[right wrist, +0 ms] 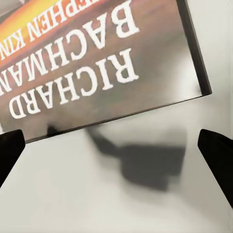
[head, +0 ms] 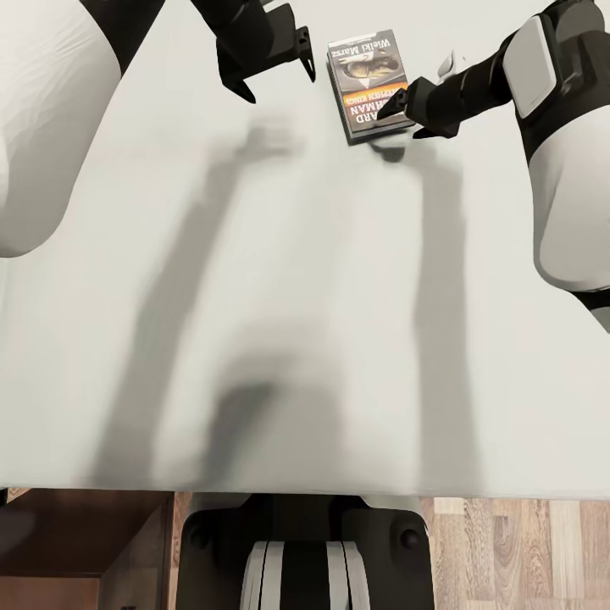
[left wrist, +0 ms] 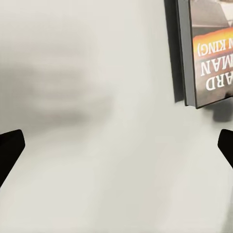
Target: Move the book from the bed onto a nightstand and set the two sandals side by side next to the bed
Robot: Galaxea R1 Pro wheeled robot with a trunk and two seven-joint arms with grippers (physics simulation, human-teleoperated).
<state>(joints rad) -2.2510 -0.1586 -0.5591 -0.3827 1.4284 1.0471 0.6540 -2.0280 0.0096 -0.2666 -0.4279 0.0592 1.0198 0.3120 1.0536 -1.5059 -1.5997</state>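
On off-white mattress of bed (head: 280, 322), far from robot, paperback book (head: 368, 83) is seen lying flat, cover up, orange band and white lettering legible. Right hand (head: 405, 108) is held at book's near right corner, fingers spread wide, nothing gripped; placement judged as approach for pickup at edge. Left hand (head: 269, 59) is kept just beside book's left side, also spread wide and empty, probably on standby. Wood-plank floor (head: 517, 551) is visible below mattress edge.
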